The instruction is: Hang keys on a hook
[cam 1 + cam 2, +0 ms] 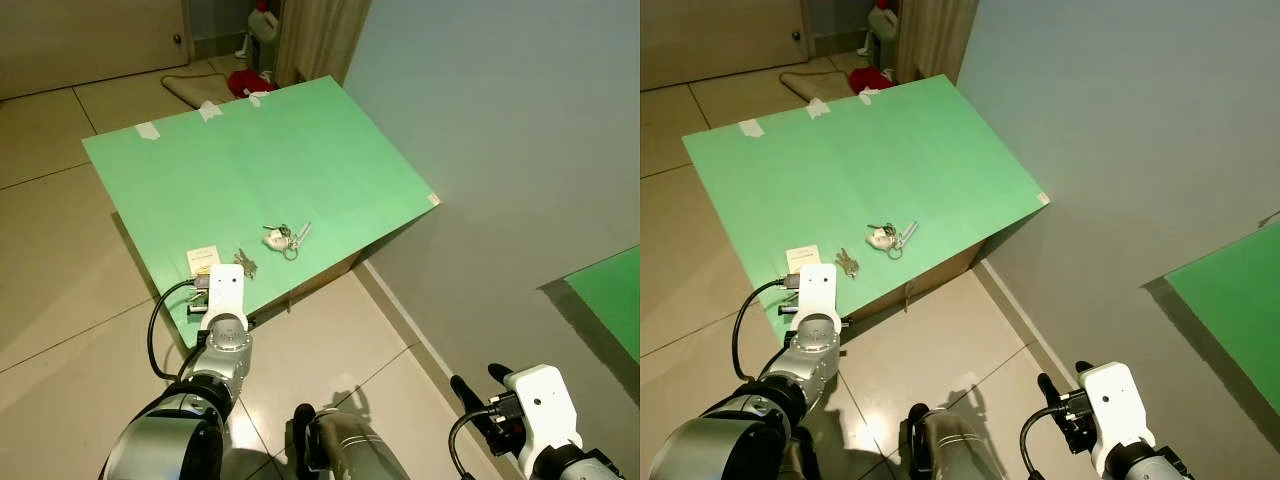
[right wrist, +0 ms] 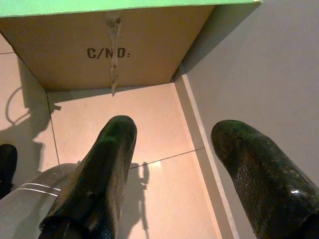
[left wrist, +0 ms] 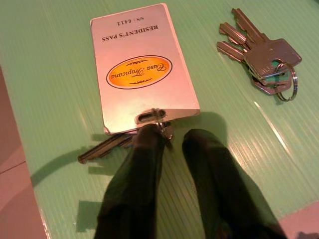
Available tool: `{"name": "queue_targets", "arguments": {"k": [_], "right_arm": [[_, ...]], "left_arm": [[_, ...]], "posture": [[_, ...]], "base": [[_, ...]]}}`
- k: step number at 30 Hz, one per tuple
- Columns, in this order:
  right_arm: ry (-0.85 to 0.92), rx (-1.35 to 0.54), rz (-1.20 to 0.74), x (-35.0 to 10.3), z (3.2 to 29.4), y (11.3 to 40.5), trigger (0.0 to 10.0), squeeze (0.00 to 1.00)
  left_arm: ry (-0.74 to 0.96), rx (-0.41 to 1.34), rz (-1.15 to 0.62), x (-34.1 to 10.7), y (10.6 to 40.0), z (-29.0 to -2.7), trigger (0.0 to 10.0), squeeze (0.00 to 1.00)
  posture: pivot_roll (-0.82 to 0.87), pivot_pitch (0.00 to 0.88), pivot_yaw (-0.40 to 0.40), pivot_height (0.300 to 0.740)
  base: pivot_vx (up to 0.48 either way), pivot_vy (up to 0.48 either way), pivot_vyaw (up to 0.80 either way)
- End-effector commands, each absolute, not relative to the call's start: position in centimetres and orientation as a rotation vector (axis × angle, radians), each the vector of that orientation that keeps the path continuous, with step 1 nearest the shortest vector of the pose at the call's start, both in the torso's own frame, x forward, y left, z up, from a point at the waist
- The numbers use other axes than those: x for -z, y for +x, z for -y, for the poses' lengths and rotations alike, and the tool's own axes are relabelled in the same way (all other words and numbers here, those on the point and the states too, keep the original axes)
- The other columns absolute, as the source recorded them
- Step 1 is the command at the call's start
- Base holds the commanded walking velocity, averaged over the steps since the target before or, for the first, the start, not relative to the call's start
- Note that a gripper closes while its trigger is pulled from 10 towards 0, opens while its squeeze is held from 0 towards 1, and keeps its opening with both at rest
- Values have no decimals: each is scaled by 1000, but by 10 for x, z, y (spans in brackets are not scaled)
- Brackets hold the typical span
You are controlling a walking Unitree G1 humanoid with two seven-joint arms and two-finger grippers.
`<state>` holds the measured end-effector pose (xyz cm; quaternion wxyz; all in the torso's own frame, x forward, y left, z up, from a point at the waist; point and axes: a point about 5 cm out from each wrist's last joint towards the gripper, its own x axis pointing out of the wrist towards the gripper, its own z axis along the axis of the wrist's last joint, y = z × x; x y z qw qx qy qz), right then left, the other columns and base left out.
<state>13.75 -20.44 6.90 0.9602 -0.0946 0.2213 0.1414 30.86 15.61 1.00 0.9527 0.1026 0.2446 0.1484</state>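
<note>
The left claw (image 3: 169, 142) is a little spread, tips touching the pass card (image 3: 142, 69) at its ring end. The card's long side points straight away. The right claw (image 2: 184, 164) hangs wide open, far off.

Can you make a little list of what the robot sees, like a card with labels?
surface: green board lying on a cardboard box, beside a grey wall
pass card: silver resident's pass with keys on its ring, at the board's near edge
loose keys: small key bunch beside the pass
other keys: bunch with a white fob, nearer the middle
left gripper: fingertips at the pass's ring slot, a small gap between them
right gripper: open, low over the floor tiles
hook: cannot tell where
</note>
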Motion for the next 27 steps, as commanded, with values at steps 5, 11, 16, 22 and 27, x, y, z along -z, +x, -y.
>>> {"name": "queue_targets", "arguments": {"k": [5, 11, 16, 22, 27], "right_arm": [[-213, -271, -478, -69, 213, 135, 10000, 0], [-209, -272, -470, -66, 211, 140, 10000, 0], [-189, -276, -449, -61, 205, 150, 10000, 0], [-142, -279, -407, -52, 189, 174, 10000, 0], [-109, -274, -375, -45, 179, 194, 10000, 0]], "left_arm": [[225, -288, -491, -10, 309, -150, 0, 0], [240, -275, -442, -16, 313, -149, 0, 0], [182, -216, -397, -24, 320, -144, 0, 0], [180, -138, -265, -47, 332, -143, 0, 0], [225, -150, -145, -80, 338, -156, 0, 0]], "posture": [[-421, 242, -231, 740], [-395, 229, -215, 740], [-338, 205, -179, 740], [-265, 161, -131, 740], [-188, 91, -80, 740]], "base": [[0, 0, 0], [0, 0, 0], [0, 0, 0], [0, 0, 0], [0, 0, 0]]}}
